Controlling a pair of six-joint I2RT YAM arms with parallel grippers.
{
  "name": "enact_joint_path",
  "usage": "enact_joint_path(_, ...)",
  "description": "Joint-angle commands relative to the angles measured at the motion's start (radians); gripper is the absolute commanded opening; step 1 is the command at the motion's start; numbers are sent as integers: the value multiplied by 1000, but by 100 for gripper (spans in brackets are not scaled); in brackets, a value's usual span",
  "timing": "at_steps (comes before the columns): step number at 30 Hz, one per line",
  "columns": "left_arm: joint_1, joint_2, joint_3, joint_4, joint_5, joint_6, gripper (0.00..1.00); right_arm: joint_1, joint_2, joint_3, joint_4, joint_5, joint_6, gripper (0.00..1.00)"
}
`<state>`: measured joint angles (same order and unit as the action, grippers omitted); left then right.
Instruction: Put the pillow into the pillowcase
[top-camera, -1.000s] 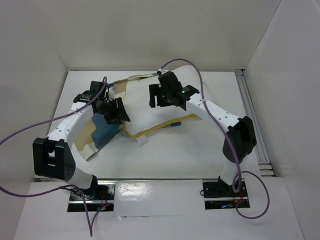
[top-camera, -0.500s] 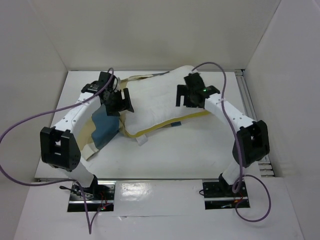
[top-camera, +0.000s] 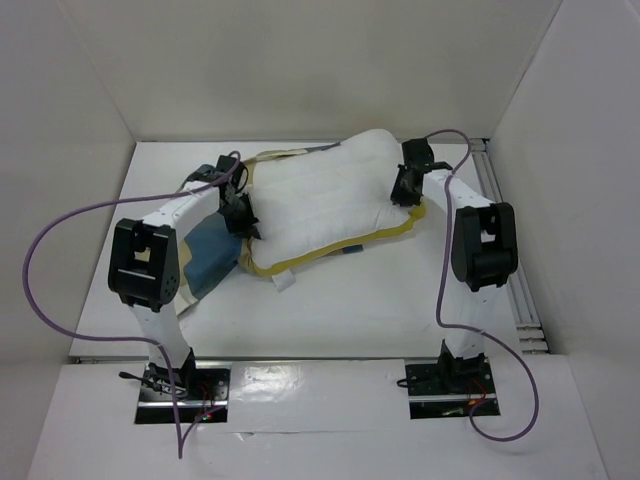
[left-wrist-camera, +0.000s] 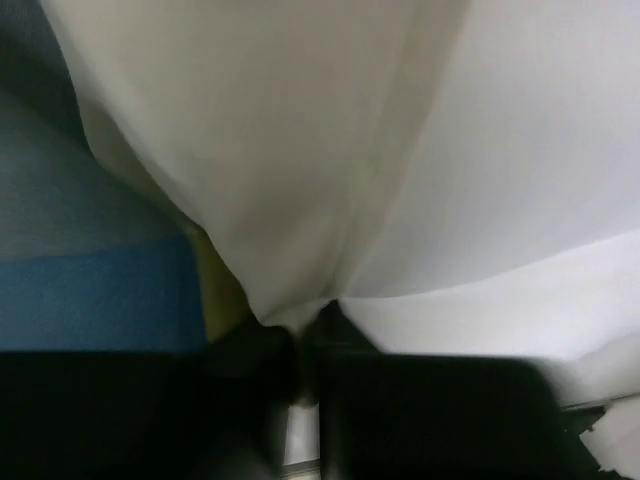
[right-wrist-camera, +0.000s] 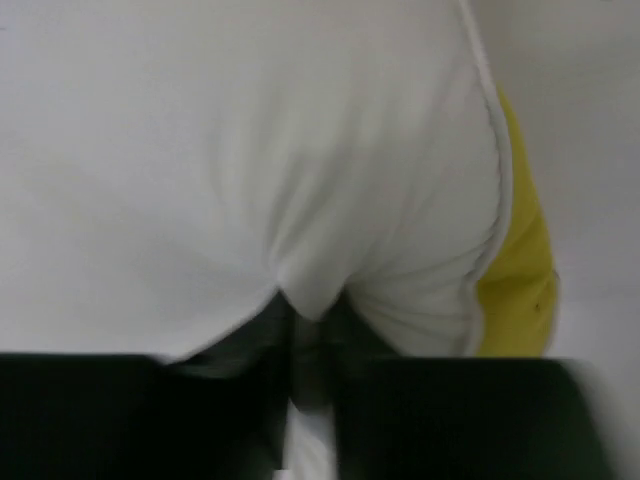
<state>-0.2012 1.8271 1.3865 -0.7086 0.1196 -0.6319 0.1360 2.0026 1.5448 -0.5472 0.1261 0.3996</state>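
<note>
1. White walls (top-camera: 300, 70) on three sides enclose a white table (top-camera: 350, 320); we view both arms reaching away from their bases at its near edge.
2. Between the two grippers lies the pillow (top-camera: 330, 190), white and quilted, spread flat with one short edge at each gripper.
3. We place the left gripper (top-camera: 243, 215) at the pillow's left edge. Its wrist view shows the dark fingers (left-wrist-camera: 240, 410) drawn together on a fold of pale cloth. This cloth rises from the pinch and fills the frame ahead of the fingertips, and we read it as the pillow (left-wrist-camera: 300, 150).
4. To the left of those fingers, beneath the pale cloth, we see the pillowcase (left-wrist-camera: 90, 300) as a blue block.
5. We place the right gripper (top-camera: 405, 188) at the pillow's right edge. Its wrist view shows its fingers (right-wrist-camera: 200, 410) clamped on a pucker of white pillow cloth directly ahead of them. A yellow strip of the pillow's own border lies just to their right.
6. From above, the pillowcase (top-camera: 208, 258) lies under the pillow, which rests uncovered on top. A yellow-tan border runs along the pillow's near side from one gripper to the other. Blue and tan blocks lie beneath the left arm, on the base side of its gripper.
7. One purple cable (top-camera: 60, 230) loops outward from the left arm, and a second cable (top-camera: 440, 290) hangs along the right arm.
</note>
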Motion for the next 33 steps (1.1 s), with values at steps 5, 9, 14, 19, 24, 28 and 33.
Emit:
enact_joint_path(5,37,61,118,-41,29,34,0,63,-275,-363,86,-63,67,0)
enact_joint_path(9,37,47,181,-72,29,43,0,197,-516,-485,-34,26,155,0)
enact_joint_path(14,37,49,267,-81,43,52,0,358,-741,-549,-186,107,304,1)
enact_joint_path(19,46,153,423,-146,34,96,74,473,-768,-447,-348,202,328,98)
enact_joint_path(24,109,60,448,-146,9,72,88,559,-652,-165,-444,420,253,100)
enact_joint_path(28,169,-64,338,-117,67,31,68,582,-509,-13,-318,429,96,98)
enact_joint_path(33,183,-178,113,-53,138,12,67,551,-236,240,-203,389,-134,88)
